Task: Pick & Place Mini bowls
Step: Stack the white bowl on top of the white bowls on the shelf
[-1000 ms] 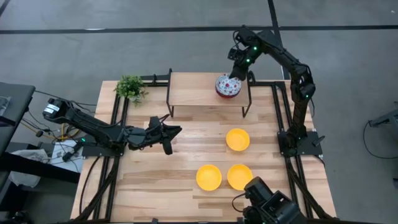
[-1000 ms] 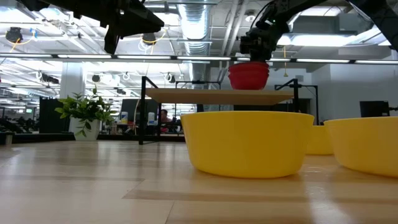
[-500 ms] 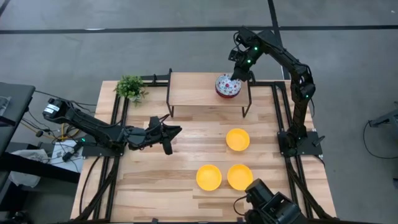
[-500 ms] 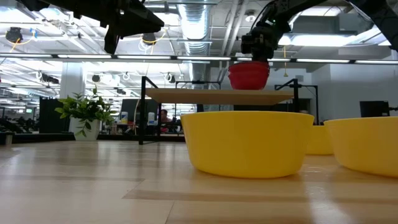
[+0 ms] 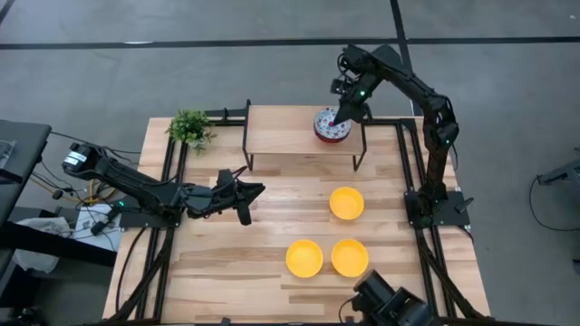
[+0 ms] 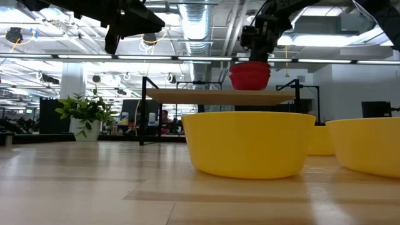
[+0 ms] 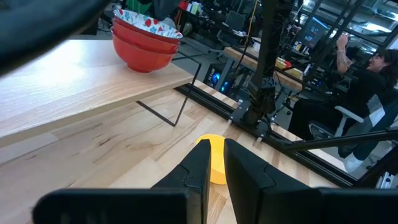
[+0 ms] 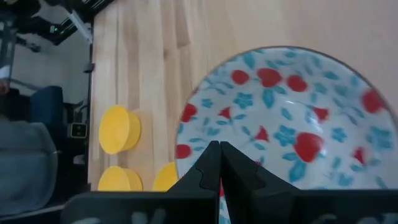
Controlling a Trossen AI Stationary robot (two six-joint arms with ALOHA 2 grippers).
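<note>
Item: stack of patterned mini bowls (image 5: pixel 332 127), red outside, white floral inside, on the raised wooden shelf (image 5: pixel 290 131) at the desk's far edge, toward its right end. Three yellow mini bowls (image 5: pixel 346 203) sit on the desk's right half, two near the front edge. Right gripper (image 5: pixel 343 110) hangs just above the stack, fingers pressed together, holding nothing. Left gripper (image 5: pixel 243 194) waits over the desk's left-centre, fingers also together. Risks, as judged: the stack stands close to the shelf's right edge, so a careless brush from the right gripper could tip or push it off; closed fingers could not seat over a yellow rim.
</note>
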